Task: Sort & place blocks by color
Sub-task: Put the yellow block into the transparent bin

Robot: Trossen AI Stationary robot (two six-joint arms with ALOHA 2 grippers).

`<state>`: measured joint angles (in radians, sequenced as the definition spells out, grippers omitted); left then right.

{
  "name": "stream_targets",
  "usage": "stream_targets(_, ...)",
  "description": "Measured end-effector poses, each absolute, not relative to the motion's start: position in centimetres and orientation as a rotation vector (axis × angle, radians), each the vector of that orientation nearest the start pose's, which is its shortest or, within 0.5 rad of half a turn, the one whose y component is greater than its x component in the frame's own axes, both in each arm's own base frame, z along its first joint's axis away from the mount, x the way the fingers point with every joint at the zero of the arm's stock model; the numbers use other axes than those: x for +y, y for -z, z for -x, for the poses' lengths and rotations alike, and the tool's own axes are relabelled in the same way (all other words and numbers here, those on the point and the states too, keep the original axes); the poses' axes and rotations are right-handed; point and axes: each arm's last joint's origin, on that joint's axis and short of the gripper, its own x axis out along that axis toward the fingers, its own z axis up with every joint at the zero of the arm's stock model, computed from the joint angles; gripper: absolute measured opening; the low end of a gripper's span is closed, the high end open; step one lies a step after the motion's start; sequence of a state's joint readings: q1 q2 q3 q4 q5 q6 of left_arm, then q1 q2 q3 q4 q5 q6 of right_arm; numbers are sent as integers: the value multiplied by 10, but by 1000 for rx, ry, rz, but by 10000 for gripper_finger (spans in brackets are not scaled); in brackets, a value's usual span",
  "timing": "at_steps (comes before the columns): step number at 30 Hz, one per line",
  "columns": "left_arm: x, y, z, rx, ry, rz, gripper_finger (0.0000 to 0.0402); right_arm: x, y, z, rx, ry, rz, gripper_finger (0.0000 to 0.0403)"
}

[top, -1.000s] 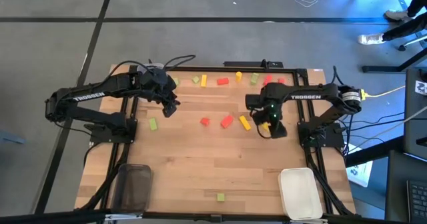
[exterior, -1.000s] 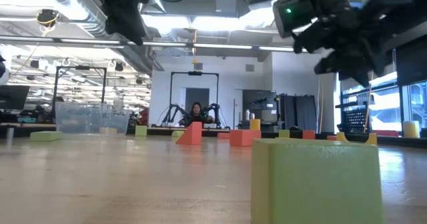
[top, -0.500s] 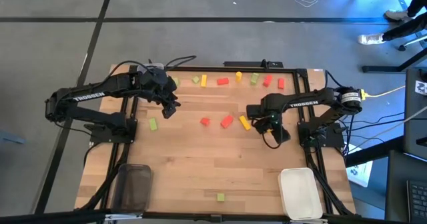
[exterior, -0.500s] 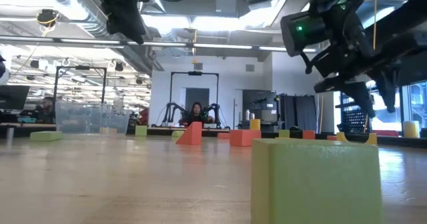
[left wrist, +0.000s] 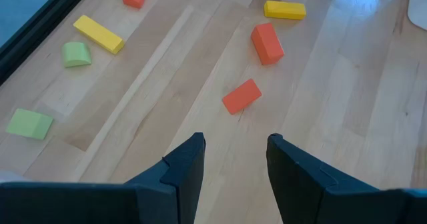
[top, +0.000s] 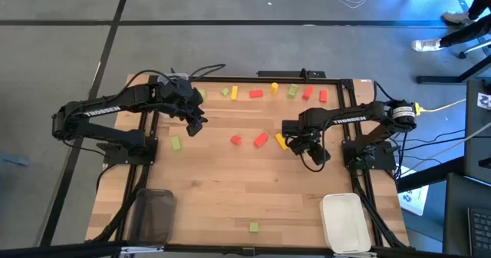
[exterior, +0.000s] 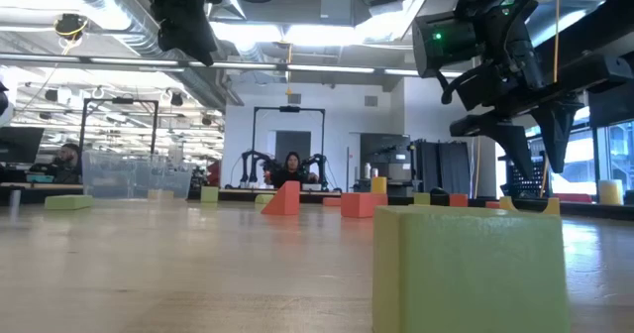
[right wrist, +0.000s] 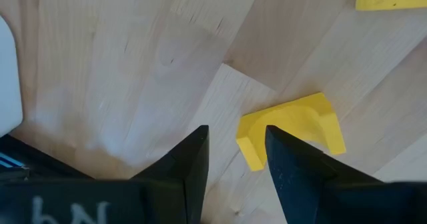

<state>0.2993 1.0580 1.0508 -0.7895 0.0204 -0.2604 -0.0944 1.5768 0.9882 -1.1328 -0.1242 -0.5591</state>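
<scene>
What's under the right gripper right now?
A yellow arch-shaped block lies on the wooden table just beyond the open right gripper. One finger covers part of its edge.

Overhead, table-level, two wrist views, apparently sharing table (top: 230, 189)

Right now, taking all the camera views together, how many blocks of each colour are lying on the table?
Red blocks: 5
Yellow blocks: 4, counting the arch-shaped one that shows clearly only in the right wrist view
Green blocks: 5, counting one that shows clearly only in the left wrist view
Total: 14
</scene>
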Motion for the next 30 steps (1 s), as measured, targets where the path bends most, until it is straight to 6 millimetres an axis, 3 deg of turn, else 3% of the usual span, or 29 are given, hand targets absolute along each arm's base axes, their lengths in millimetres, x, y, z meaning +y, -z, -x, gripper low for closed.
stream_targets(13, 60, -323, -195, 752, -369, 372, 150, -21, -185, -243, 1659, -452, 273, 147)
stream_targets(21, 60, -323, -195, 752, -371, 372, 150, -19, -169, -229, 1735, -473, 261, 147)
stream_targets(30, 60, -325, -197, 711, -368, 366, 150, -19, -164, -230, 1702, -461, 282, 147)
